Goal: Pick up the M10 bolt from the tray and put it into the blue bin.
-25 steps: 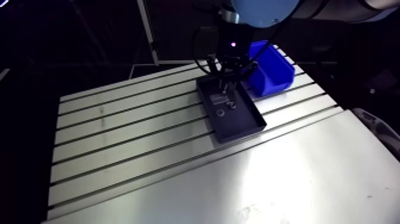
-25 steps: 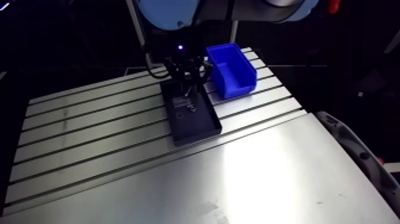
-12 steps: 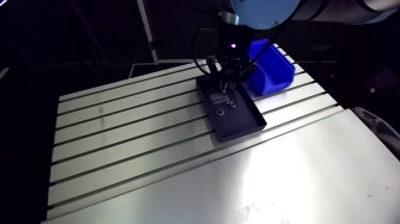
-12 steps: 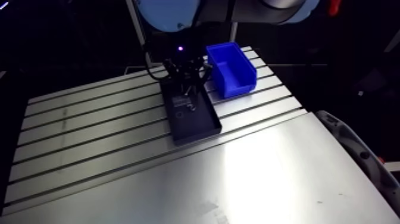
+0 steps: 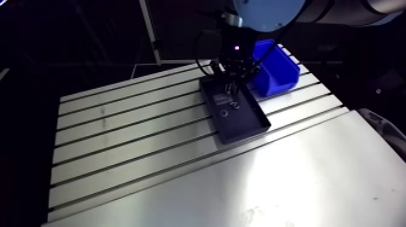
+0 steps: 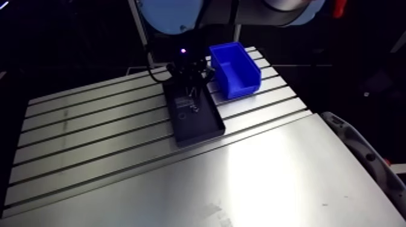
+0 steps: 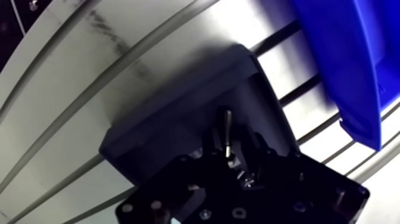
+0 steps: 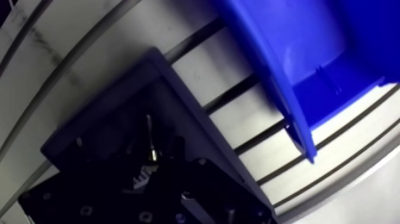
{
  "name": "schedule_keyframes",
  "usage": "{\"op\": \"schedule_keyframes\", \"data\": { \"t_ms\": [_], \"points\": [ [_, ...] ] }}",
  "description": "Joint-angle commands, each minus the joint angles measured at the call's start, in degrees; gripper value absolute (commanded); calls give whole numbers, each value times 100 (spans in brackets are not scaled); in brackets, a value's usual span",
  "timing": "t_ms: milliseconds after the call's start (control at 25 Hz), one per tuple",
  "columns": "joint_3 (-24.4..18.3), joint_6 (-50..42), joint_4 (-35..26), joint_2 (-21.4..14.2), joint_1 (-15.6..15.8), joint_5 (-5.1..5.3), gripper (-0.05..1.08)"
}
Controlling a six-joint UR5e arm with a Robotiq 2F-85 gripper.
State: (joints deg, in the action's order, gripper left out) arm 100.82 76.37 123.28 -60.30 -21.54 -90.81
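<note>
A black tray (image 5: 249,124) lies on the slotted table, and the blue bin (image 5: 277,71) stands just to its right at the back. My gripper (image 5: 230,86) hangs over the tray's far end. In the wrist view a slim metal bolt (image 7: 227,124) stands out between the two dark fingers (image 7: 209,145), and the gripper (image 7: 230,150) is open around it. The tray floor (image 7: 172,119) is under the bolt, and the blue bin (image 7: 351,59) sits off to one side of the gripper, apart from it.
Two small parts (image 5: 224,113) (image 5: 236,107) lie on the tray floor near its middle. Slotted aluminium table (image 5: 133,139) spreads to the left, and a smooth plate (image 5: 290,181) covers the near side. A pale object (image 5: 380,124) sits past the table's right edge.
The gripper has moved slightly lower above the tray's far end. The tray, the bin and the loose parts stay in place.
</note>
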Motion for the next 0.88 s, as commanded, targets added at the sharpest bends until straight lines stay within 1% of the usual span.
{"op": "schedule_keyframes", "data": {
  "t_ms": [40,680,880],
  "points": [
    [4,4,0,-3,9,7,70],
    [-14,13,8,-11,18,-2,74],
    [30,13,193,-3,18,-2,75]
  ]
}}
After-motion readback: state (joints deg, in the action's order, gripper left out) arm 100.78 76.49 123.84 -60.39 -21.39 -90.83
